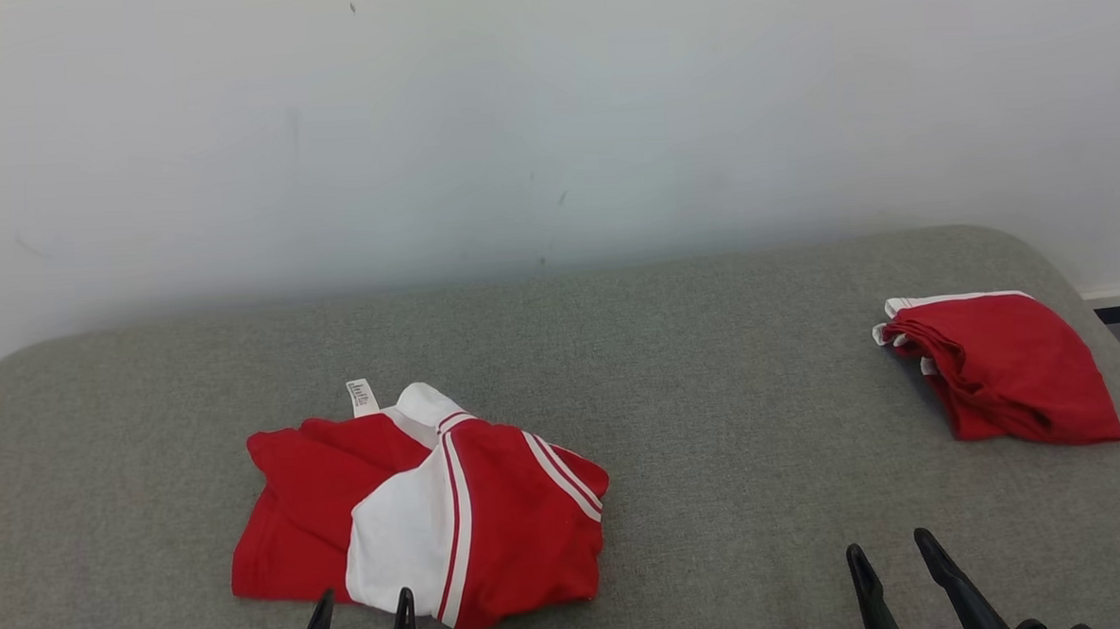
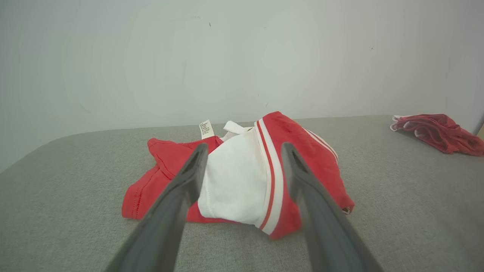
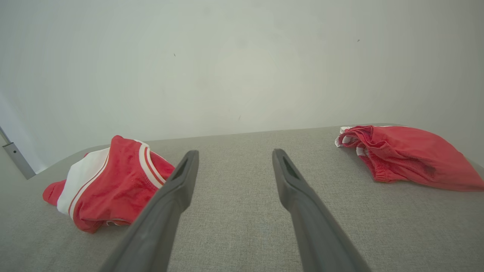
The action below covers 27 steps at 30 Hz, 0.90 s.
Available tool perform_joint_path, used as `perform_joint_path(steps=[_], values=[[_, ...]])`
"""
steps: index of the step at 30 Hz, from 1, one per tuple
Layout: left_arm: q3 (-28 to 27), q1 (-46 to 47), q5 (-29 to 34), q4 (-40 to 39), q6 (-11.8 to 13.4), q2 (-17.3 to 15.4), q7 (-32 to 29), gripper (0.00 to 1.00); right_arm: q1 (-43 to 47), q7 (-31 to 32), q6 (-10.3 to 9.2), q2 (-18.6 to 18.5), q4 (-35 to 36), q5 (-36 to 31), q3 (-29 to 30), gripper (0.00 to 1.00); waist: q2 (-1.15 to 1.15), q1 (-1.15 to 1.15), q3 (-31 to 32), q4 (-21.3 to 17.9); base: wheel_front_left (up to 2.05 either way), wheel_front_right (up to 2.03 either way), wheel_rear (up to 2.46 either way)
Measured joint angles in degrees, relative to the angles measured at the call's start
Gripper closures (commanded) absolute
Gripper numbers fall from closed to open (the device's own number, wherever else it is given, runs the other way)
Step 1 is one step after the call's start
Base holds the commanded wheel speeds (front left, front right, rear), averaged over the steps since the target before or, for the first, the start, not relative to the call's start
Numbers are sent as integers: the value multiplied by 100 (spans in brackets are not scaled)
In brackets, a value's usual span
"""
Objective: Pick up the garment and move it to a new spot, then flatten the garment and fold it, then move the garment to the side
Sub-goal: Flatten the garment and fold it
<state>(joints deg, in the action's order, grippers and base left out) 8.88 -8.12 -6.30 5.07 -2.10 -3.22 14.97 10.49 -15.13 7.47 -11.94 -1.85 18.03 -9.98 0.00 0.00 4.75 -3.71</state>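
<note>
My left gripper (image 1: 363, 602) is spread wide, empty, and my right gripper (image 1: 888, 546) likewise. Just ahead of the left lies the crumpled red-and-white cloth garment (image 1: 493, 516) on the grey fabric surface (image 1: 715, 393). It looks light and limp, so I'd pinch its raised striped fold.

The left claw (image 1: 365, 602) and right claw (image 1: 890, 548) each carry two long, slim fingers (image 2: 170, 211) of matte dark grey, near black from above. They widen toward the base and taper to narrow rounded tips. Near each tip the inner face has a shallow elongated recess.
</note>
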Motion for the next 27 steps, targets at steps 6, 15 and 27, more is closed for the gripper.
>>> perform_joint_path(steps=[6,15,27], values=[[-18,25,19,24,-35,10,0,0,3,0,0,7,-1,-1,12,0,0,0,-36,20,0,0,0],[468,884,-443,523,-92,26,0,0,-127,0,0,-58,-30,2,-110,0,0,0,-245,7,0,0,0],[767,3172,-234,3104,-85,-33,-86,0,-547,0,0,-316,0,63,-280,0,0,1,-896,-179,0,0,0]])
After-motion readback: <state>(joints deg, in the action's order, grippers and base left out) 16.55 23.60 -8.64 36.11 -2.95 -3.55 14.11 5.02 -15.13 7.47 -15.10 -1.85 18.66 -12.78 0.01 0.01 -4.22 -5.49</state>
